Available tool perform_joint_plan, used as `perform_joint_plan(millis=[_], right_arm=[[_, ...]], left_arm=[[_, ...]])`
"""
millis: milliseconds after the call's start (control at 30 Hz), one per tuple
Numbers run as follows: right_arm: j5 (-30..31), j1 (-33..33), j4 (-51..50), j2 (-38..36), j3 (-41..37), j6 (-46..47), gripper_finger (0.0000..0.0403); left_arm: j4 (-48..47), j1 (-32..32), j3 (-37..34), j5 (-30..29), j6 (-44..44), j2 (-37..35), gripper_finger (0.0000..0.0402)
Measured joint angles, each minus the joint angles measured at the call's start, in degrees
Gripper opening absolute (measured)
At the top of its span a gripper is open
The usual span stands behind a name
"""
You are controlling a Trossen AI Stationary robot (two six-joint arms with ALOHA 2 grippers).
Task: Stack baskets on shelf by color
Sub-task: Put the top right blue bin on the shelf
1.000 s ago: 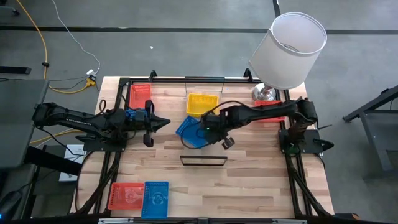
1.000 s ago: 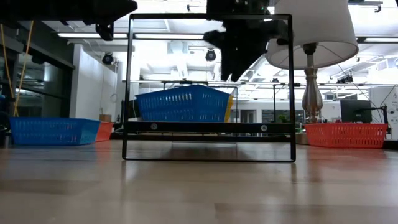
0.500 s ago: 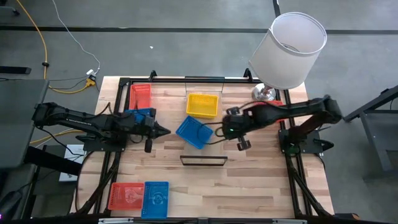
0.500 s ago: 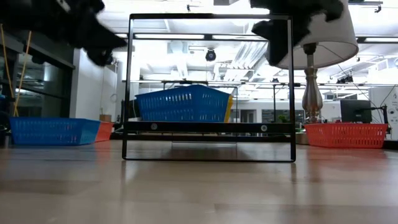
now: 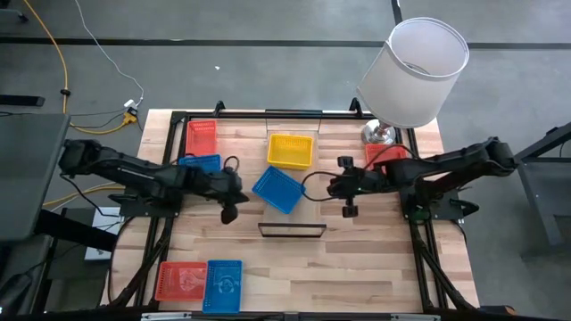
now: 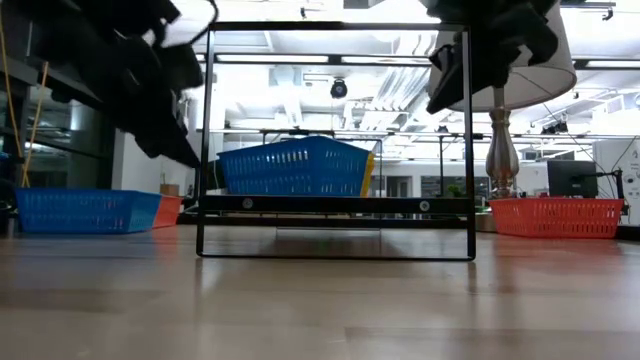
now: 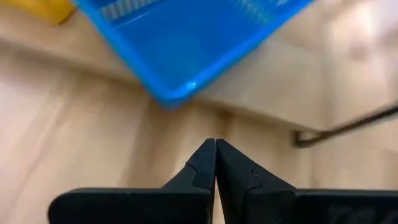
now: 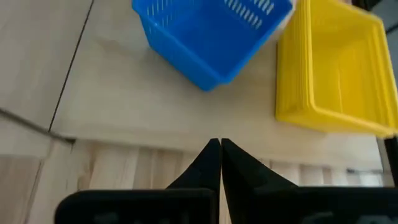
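Note:
A blue basket (image 5: 278, 190) (image 7: 186, 43) (image 8: 211, 31) sits askew on its bottom at the table's middle. Behind it stands a yellow basket (image 5: 291, 150) (image 8: 336, 68). My left gripper (image 5: 242, 188) (image 7: 216, 146) is shut and hovers just left of the blue basket. My right gripper (image 5: 331, 187) (image 8: 220, 146) is shut and hovers to its right. Neither holds anything. The shelf (image 5: 292, 229) stands under the blue basket, with its black rail (image 6: 205, 140) framing the low view.
A red basket (image 5: 202, 136) and a blue basket (image 5: 201, 163) sit at the far left. Another red one (image 5: 388, 153) sits by the lamp (image 5: 415, 71) at the far right. A red basket (image 5: 180, 281) and a blue basket (image 5: 224, 285) lie near the front left.
My right gripper has drawn back from the middle blue basket toward the table's right edge. The basket stays where it was. My left gripper has come down and moved toward the blue basket.

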Motion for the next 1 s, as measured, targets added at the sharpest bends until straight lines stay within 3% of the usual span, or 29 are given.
perform_joint_plan(millis=[367,633,833,1000], right_arm=[[0.44,-0.13,3.09,1.41,-0.09,-0.87,0.0],[0.18,-0.13,3.37,1.5,-0.09,0.77,0.0],[-0.3,-0.97,3.2,1.5,-0.09,16.06,0.0],[-4.75,-4.22,-0.29,1.5,-0.07,24.32,0.0]], left_arm=[[-4.13,3.65,5.75,-13.32,-0.26,9.29,0.0],[0.01,5.22,6.1,-6.04,1.87,12.9,0.0],[4.02,5.2,6.08,-2.03,2.94,14.0,0.0],[5.69,4.72,6.1,-0.1,2.96,14.0,0.0]])
